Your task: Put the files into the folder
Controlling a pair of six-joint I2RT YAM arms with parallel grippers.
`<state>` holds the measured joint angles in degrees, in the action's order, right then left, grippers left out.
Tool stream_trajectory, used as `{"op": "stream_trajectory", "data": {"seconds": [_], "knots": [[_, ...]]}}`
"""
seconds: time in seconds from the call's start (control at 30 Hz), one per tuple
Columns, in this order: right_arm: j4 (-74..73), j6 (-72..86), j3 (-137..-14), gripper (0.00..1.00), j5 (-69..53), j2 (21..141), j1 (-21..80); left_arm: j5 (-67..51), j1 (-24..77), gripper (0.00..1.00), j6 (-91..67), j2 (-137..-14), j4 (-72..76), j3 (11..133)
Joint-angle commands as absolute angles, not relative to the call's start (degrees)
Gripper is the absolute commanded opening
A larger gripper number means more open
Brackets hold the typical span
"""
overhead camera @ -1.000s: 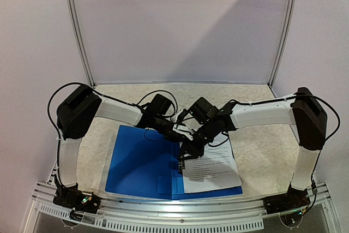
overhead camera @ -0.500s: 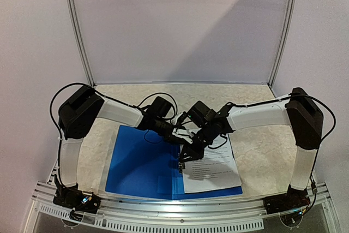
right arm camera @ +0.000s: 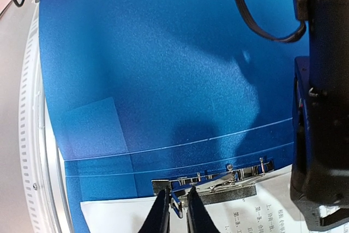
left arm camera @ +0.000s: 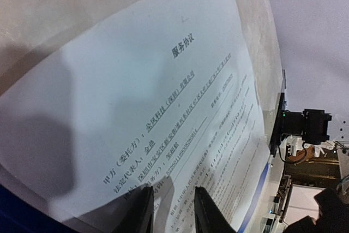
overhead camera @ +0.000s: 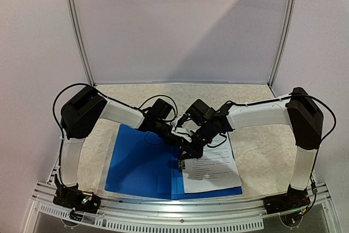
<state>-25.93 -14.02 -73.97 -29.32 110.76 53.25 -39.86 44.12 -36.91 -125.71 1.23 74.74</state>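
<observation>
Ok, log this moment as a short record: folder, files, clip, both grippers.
folder: blue, open, lying flat
files: on the folder's right half, print facing up
clip: metal, at the spine, by the sheets' edge
right gripper: closed on the clip's end
left gripper: open, over the files, holding nothing

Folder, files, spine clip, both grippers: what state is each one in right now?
folder: open, lying flat.
files: flat on the folder's right half, one edge at the clip; clamped or not, cannot tell.
spine clip: pinched at one end by the right gripper; lifted or down, cannot tell.
left gripper: open, fingers slightly apart over the files.
right gripper: shut on the spine clip.
</observation>
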Motion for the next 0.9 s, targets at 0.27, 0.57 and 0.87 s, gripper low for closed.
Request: {"op": "stream_trajectory", "data": {"seconds": [0.27, 0.57, 0.87], "knots": [[-28.94, -15.48, -76.02, 0.0, -32.2, 112.23, 53.68, -39.07, 44.57, 0.27, -36.6, -127.53, 0.18, 74.0], [-41.34, -28.29, -79.95, 0.0, -23.92, 113.97, 58.0, -38.94, 44.54, 0.27, -36.57, -127.61, 0.18, 73.92], [-56.46, -40.24, -86.61, 0.0, -8.76, 119.96, 64.76, -39.02, 44.56, 0.27, -36.46, -127.66, 0.18, 73.81]]}}
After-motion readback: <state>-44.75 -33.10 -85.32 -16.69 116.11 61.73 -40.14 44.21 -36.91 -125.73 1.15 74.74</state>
